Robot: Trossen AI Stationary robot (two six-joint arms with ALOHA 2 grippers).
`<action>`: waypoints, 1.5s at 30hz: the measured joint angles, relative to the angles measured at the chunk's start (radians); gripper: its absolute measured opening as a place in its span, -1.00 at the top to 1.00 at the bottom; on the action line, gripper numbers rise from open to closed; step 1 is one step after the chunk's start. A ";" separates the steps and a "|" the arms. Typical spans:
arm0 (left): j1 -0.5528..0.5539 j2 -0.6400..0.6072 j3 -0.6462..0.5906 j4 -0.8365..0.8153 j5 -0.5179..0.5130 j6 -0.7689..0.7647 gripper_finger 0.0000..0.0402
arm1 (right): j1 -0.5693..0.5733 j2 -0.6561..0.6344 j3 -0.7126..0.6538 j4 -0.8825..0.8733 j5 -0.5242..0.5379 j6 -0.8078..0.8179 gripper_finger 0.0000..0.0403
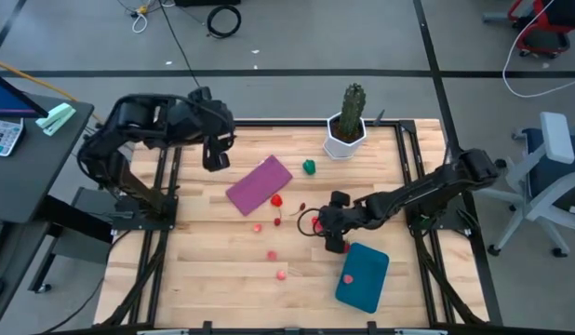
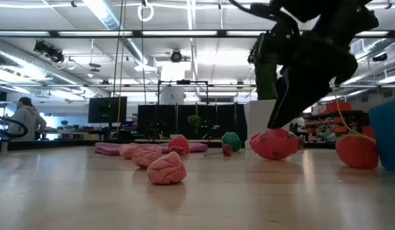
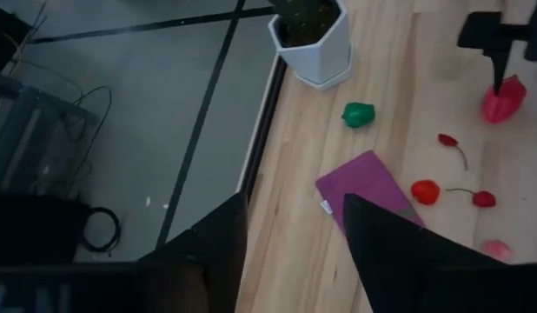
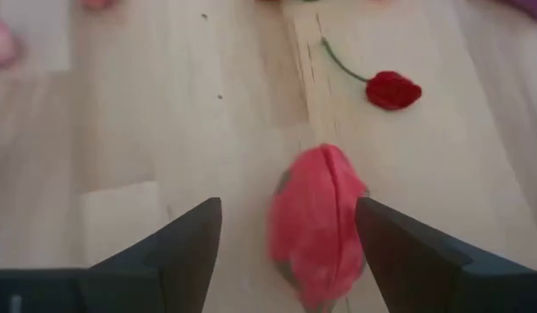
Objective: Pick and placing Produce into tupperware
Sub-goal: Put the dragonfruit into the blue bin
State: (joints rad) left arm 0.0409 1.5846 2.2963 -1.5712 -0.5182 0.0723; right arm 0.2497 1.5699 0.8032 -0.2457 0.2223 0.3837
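high: overhead, straight down on whole table (image 1: 204, 251) | low: table height, level toward room | left wrist: raised, sees cactus pot (image 3: 314, 48) and purple mat (image 3: 364, 187), as high does | right wrist: close over one red piece (image 4: 319, 222)

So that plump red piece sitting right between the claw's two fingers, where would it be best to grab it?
Probably across its fat middle, coming straight down. The red piece lies flat on the table, longer than it is wide, and the right gripper is open with a finger on either long side. Closing on the narrow width looks safer than pinching its tapered end. The left gripper waits near the table's far left edge.
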 joint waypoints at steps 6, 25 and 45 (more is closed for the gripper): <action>0.020 -0.001 0.000 0.000 0.000 0.000 0.09 | -0.023 0.060 0.000 0.015 0.033 -0.044 -0.36; 0.020 -0.002 0.000 0.000 0.000 0.022 0.14 | -0.063 0.054 0.000 0.014 -0.023 0.010 -0.08; 0.020 -0.002 0.000 0.000 0.000 -0.012 0.14 | 0.254 -0.463 0.000 -0.063 -0.114 0.402 -0.07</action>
State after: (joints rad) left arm 0.0605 1.5829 2.2967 -1.5711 -0.5179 0.0605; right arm 0.5032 1.1068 0.8036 -0.3092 0.1079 0.7854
